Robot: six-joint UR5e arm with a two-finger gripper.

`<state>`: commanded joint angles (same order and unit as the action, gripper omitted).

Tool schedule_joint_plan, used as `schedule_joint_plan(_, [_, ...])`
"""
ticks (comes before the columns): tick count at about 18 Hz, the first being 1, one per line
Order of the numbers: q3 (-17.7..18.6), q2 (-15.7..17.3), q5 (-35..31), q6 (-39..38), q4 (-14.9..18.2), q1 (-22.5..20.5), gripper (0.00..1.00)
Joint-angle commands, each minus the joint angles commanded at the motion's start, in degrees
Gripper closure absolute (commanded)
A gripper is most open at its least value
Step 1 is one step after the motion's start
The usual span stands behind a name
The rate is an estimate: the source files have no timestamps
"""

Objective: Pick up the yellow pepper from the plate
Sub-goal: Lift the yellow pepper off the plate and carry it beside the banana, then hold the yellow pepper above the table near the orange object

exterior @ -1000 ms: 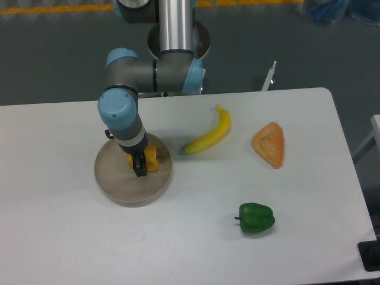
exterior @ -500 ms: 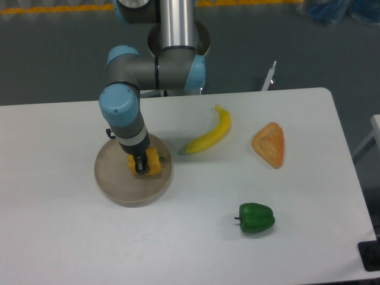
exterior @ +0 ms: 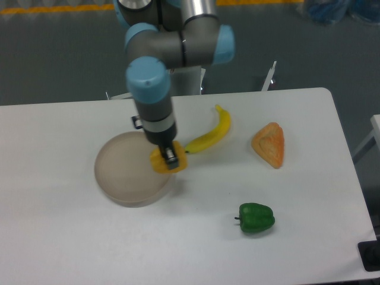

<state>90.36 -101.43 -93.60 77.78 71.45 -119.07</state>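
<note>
White table (exterior: 71, 237), beige plate (exterior: 122, 178), banana (exterior: 211, 135), orange wedge (exterior: 270, 144), green pepper (exterior: 256, 217)

On your white rectangular tabletop (exterior: 71, 237) you've got three leftover toy items. Long curved yellow plastic banana (exterior: 211, 136) lies diagonally near the middle-back, stem end pointing up toward the far edge (lower tip looks greenish). Orange triangular toy wedge (exterior: 270, 144) sits to the right of the banana, apart from it, flat on the surface. Glossy green toy bell pepper (exterior: 256, 217) lies on its side toward the front, well apart from both, short stem facing left. Behind the table you see dark grey floor (exterior: 53, 53) with a yellow stripe (exterior: 59, 8) along the top edge.
</note>
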Motion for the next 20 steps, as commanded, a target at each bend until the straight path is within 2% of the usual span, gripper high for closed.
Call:
schedule_joint_plan(6, [-4.5,-2.0,3.3,1.6,0.6,-10.4,0.82])
schedule_joint_plan(8, [-4.8,-3.1,3.3,5.6,0.7,-12.9,0.87])
schedule_joint_plan(11, [-5.1,-4.0,3.3,6.7,1.7,-14.3,0.91])
schedule_joint_plan(15, [-5.4,-4.8,4.1,7.2,2.6,-15.6,0.91])
schedule_joint_plan(17, [-5.5,-5.5,4.9,11.9,2.7,-15.9,0.91])
schedule_joint_plan(20, [-5.5,-5.9,5.4,12.4,2.7,-16.7,0.91])
